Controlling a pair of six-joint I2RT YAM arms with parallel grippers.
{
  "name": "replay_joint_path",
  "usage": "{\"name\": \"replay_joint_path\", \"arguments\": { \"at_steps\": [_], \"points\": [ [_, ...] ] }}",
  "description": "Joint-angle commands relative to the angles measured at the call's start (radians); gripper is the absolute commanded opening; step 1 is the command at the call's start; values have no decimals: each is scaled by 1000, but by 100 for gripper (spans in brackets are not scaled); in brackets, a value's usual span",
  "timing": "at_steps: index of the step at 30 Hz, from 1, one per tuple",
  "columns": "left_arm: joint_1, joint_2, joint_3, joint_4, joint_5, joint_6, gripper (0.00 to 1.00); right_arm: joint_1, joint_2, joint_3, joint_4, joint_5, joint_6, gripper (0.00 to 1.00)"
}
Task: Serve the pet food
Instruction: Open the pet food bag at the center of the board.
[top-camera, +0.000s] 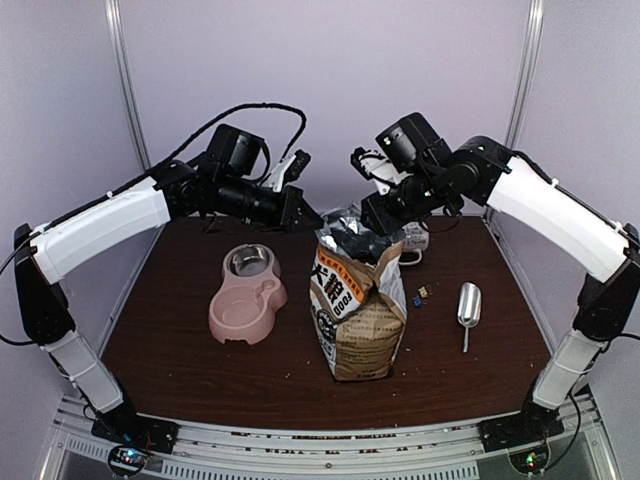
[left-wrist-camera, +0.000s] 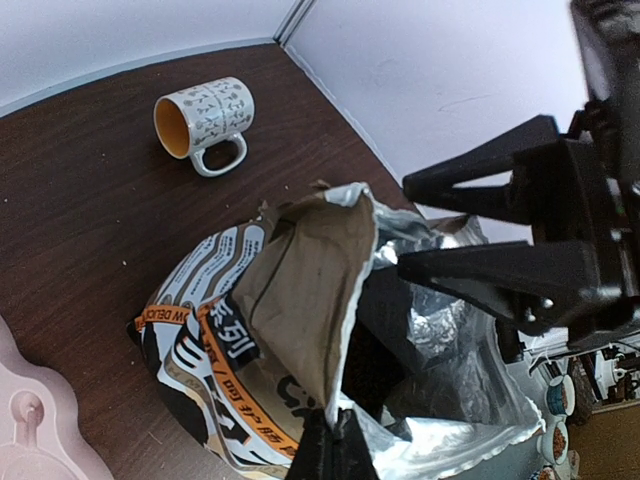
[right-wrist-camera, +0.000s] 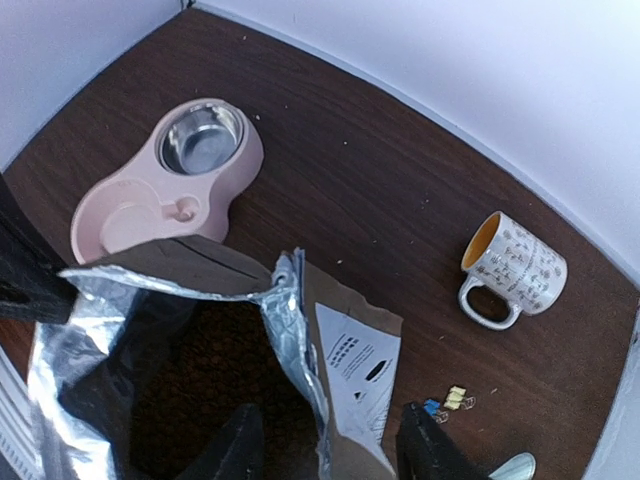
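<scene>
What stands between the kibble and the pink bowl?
The kibble sits inside the upright dog-food bag; the bag's own wall separates it from the pink double bowl. Nothing else visible lies between them.

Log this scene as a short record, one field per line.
bag: kraft-brown dog-food bag, upright mid-table, foil top open
food: dark brown kibble, inside the bag
bowl: pink double bowl, left of the bag, no kibble seen in it
scoop: silver metal scoop, lying right of the bag, untouched
left gripper: shut on the bag's rim
right gripper: open, fingers astride the opposite rim
</scene>
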Motion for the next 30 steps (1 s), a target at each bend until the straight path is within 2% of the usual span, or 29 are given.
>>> {"name": "replay_joint_path", "arguments": {
  "at_steps": [1,4,7,11,14,16,17,19,21,24,30],
  "points": [
    [22,1,52,32,-13,27,0,-14,34,58,-53,57,-9,30],
    [23,2,77,4,-23,50,0,-36,38,63,-63,92,18,12],
    [32,12,117,-27,-23,75,0,-64,33,59,-68,130,53,0],
    [39,44,171,-58,-3,90,0,-89,30,57,-71,150,100,0],
    [34,49,170,-44,31,83,15,-89,23,50,-61,102,109,0],
    [24,44,161,-41,30,82,32,-89,10,38,-47,80,115,12],
    [17,40,155,-41,25,81,39,-89,2,33,-43,71,118,23],
    [1,30,136,-36,19,77,51,-89,-21,20,-34,57,129,39],
    [-14,21,105,-12,21,56,58,-88,-53,0,-27,49,142,51],
    [-34,18,56,31,41,19,61,-87,-116,-48,-20,40,167,61],
    [-82,23,37,106,48,-41,71,-67,-217,-170,-2,30,240,67]
  ]
}}
